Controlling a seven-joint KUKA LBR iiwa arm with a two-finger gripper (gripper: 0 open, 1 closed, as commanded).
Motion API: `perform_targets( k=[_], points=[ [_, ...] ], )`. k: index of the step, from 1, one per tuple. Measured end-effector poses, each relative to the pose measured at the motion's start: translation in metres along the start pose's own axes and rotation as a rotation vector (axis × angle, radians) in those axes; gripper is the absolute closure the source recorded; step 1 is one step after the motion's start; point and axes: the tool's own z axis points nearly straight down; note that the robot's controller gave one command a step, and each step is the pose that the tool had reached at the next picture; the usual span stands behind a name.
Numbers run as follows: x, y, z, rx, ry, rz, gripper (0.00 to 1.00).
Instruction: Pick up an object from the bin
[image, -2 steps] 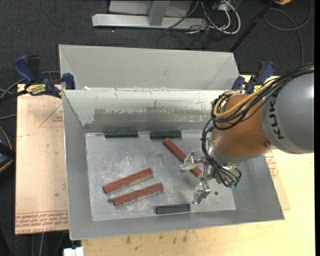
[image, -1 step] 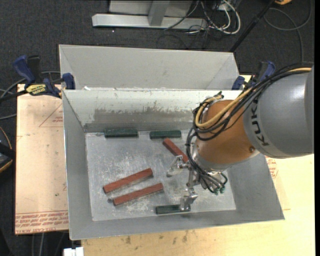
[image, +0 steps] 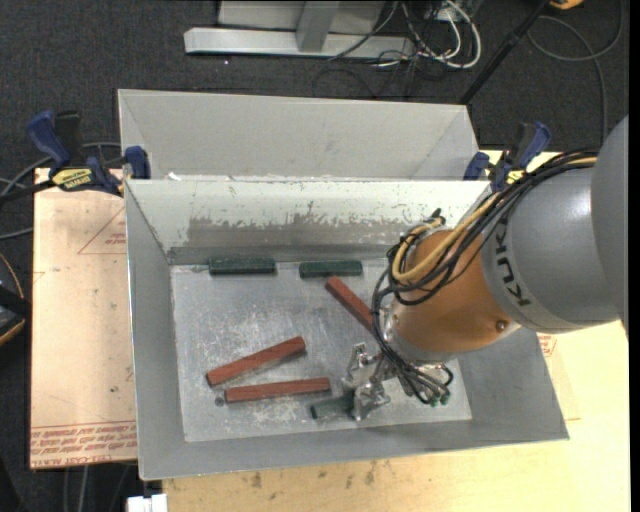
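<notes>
My gripper (image: 362, 392) reaches down near the bin's front edge, right of the middle. A small dark green block (image: 326, 410) lies just left of its fingertips, touching or nearly touching them. Left of that lies a long reddish-brown bar (image: 277, 390), and above it a second reddish-brown bar (image: 256, 361) lies tilted. A third reddish-brown bar (image: 347, 299) runs diagonally just above the gripper, partly hidden by the arm's cover. I cannot see how wide the fingers stand.
Two dark green bars (image: 241, 266) (image: 330, 268) lie side by side against the bin's back wall. The arm with its orange cover and cables covers the bin's right part.
</notes>
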Motion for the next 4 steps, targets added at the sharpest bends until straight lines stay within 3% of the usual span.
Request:
perform_targets(
  k=[1,2,4],
  points=[
    [0.000,0.000,0.000,0.000,0.000,0.000,1.00],
    [-0.018,0.004,-0.107,0.000,0.013,-0.047,1.00],
    [-0.021,0.006,-0.104,0.000,0.013,-0.060,1.00]
  ],
)
